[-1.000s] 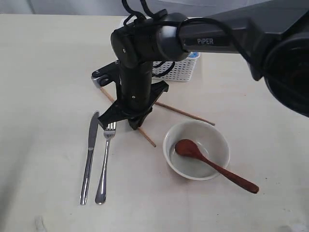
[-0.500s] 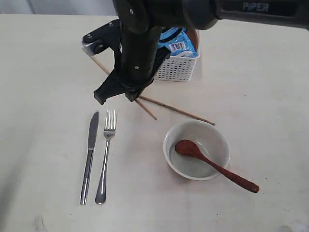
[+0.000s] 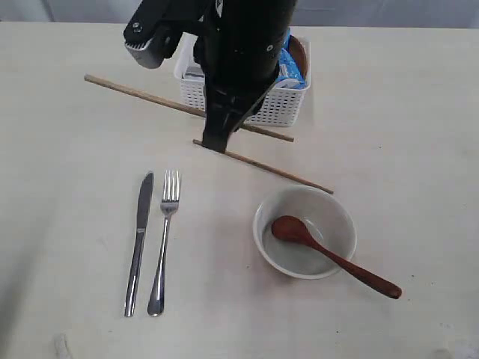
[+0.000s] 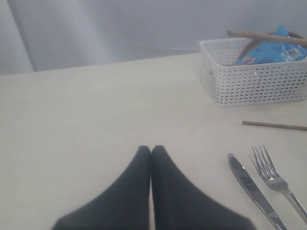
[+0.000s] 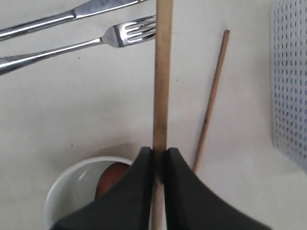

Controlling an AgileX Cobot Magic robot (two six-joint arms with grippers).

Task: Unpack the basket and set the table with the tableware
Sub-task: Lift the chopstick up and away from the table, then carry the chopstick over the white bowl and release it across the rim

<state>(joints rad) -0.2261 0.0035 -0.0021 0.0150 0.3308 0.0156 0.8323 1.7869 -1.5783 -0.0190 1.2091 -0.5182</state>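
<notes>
My right gripper (image 5: pixel 158 151) is shut on one wooden chopstick (image 5: pixel 162 72), which hangs level in the air in front of the white basket (image 3: pixel 281 105); its long end points left (image 3: pixel 135 91). The other chopstick (image 3: pixel 284 173) lies on the table (image 3: pixel 67 187) between basket and bowl. The knife (image 3: pixel 138 243) and fork (image 3: pixel 163 239) lie side by side at the front left. The off-white bowl (image 3: pixel 337 209) holds the red-brown wooden spoon (image 3: pixel 329 254). My left gripper (image 4: pixel 151 149) is shut and empty, high over bare table left of the knife (image 4: pixel 252 187).
The basket holds a blue chips packet (image 3: pixel 288 63) and a brown plate (image 3: pixel 299 51) at its right end. The right arm (image 3: pixel 239 45) covers most of the basket in the exterior view. The table's far edge meets a pale wall (image 4: pixel 120 28).
The right arm has risen and drawn back toward the basket with the chopstick, which has swung from a steep diagonal to nearly level, pointing left. The left gripper has stayed put.
</notes>
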